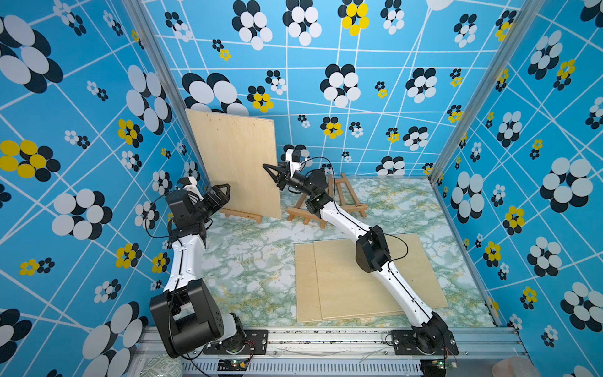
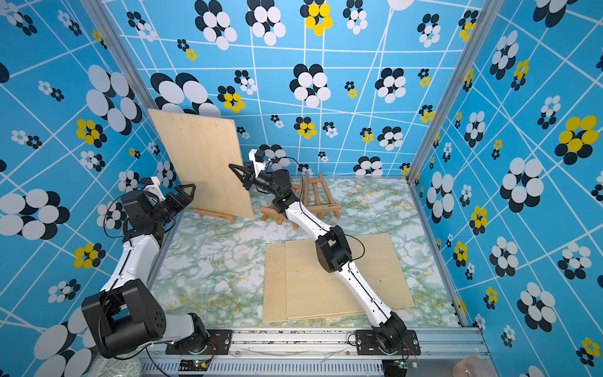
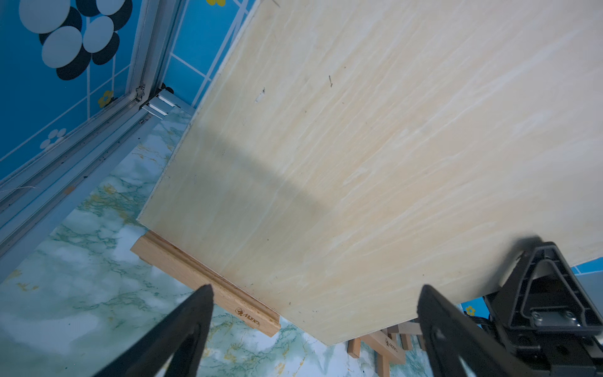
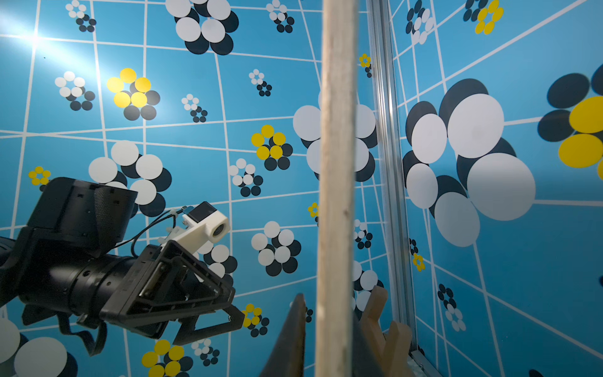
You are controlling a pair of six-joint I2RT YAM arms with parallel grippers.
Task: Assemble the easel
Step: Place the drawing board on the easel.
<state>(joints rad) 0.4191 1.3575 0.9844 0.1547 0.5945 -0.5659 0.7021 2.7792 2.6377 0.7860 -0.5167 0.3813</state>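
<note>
Right pincer [image 1: 268, 169] straddles the side edge of the pale rectangular plywood board [image 1: 235, 160], one jaw on each face; the right wrist view shows a sliver of background between one jaw and the wood, so I cannot tell whether it pinches or merely brackets the edge. Its place looks meant to steady the board, which stands propped with its lower edge on the ledge of the small light-wood tabletop easel [image 1: 243, 215] below the pincer, overhanging the ledge on this pincer's side. Across the board's face the left pincer [image 1: 225, 196] hangs spread wide, touching nothing, probably a guard against tipping. Just behind the right pincer's wrist sit an upright wooden easel [image 1: 298, 213] and another wooden easel lying flat [image 1: 354, 206]; they crowd any retreat downward. Nearer the front, under its arm, two flat plywood sheets [image 1: 342, 280] rest stacked on the green-veined marble-pattern surface [image 1: 254, 261], well apart from the board
</note>
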